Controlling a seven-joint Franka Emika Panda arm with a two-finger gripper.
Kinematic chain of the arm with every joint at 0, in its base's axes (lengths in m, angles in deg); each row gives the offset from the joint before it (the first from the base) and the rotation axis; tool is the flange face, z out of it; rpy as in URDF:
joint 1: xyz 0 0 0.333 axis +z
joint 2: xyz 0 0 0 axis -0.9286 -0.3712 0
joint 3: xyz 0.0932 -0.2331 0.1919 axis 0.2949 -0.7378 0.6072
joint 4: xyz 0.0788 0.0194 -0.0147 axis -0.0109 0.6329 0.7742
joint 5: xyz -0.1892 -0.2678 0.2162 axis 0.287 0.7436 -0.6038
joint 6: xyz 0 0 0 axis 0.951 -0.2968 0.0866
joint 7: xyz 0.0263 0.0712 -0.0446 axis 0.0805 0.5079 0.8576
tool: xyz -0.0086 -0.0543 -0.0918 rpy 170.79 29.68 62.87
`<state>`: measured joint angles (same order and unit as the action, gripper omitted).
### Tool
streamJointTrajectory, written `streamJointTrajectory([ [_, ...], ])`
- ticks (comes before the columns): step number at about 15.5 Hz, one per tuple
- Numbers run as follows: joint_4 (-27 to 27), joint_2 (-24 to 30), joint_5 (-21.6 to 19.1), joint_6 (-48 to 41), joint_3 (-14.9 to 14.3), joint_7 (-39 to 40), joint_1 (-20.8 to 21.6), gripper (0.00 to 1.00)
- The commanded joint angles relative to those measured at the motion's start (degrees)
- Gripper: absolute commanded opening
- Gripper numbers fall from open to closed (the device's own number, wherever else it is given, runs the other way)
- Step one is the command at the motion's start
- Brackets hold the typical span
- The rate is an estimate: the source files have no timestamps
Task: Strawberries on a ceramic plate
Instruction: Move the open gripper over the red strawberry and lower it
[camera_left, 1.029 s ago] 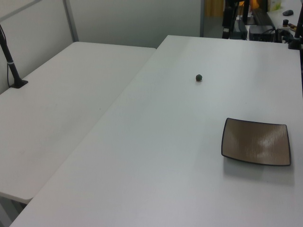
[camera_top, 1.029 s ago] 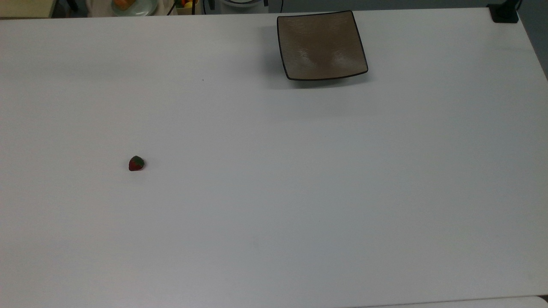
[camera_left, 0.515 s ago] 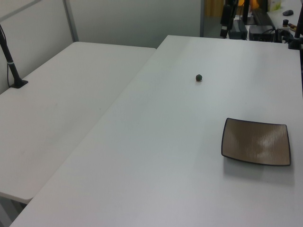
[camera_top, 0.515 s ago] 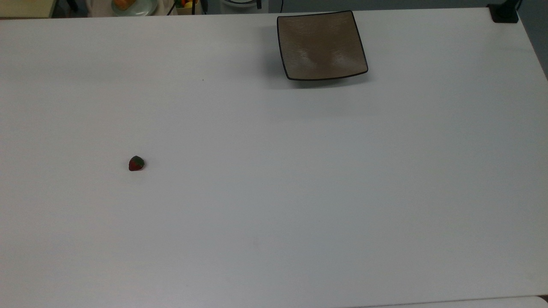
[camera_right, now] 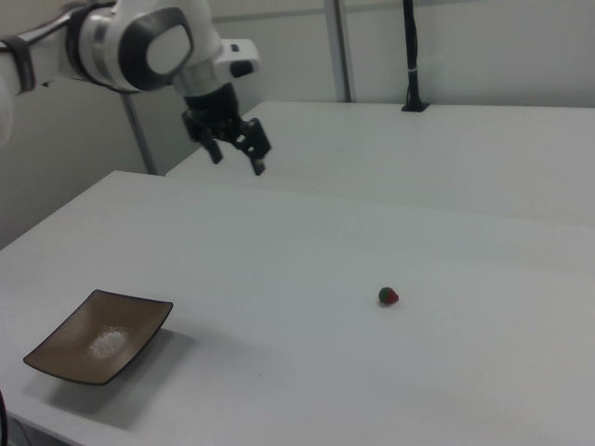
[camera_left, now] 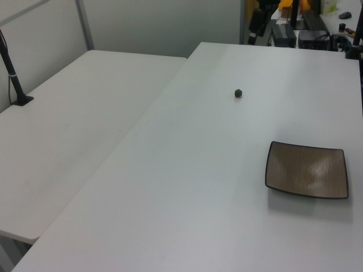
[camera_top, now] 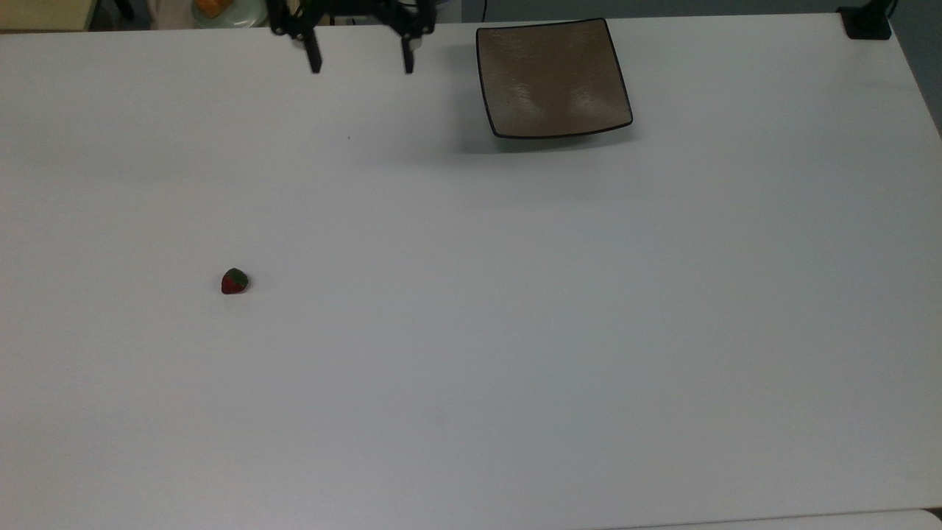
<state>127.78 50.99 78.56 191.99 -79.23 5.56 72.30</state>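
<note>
White table (camera_top: 515, 331) seen from above and from two sides. Nearest the top view's bottom edge: one tiny strawberry (camera_top: 235, 282), alone on bare tabletop toward the top view's left. It lies on its side, long axis approx. diagonal in the top view, dark green cap toward upper right, red tip toward lower left. In the right view the strawberry (camera_right: 389, 296) shows green cap on the right view's left, red body on its right.

Farther back, at the table's far edge in the top view: square brown ceramic plate (camera_top: 553, 79) w/ thin black rim and upturned corners, nothing on it, well apart from the berry.

Beside the plate, to the top view's left: black gripper (camera_top: 361, 65), fingers (camera_top: 315, 59) spread wide apart, holding nothing, above the table. White robot arm (camera_right: 139, 42) carries it in the right view.
</note>
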Motion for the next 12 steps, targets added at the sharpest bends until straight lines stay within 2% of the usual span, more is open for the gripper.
streamJointTrajectory([
  [1, 0.3, -3.2, -0.7, 6.0, -0.2, 0.3, -3.2, 1.0],
  [5, -1.5, -8.3, -0.2, 12.3, -0.3, 0.4, -6.0, 1.0],
  [9, -5.6, -12.8, 0.1, 11.9, -0.3, 2.4, -9.1, 1.0],
  [12, -9.7, -17.5, 2.5, 11.8, -0.3, 5.9, -10.5, 1.0],
])
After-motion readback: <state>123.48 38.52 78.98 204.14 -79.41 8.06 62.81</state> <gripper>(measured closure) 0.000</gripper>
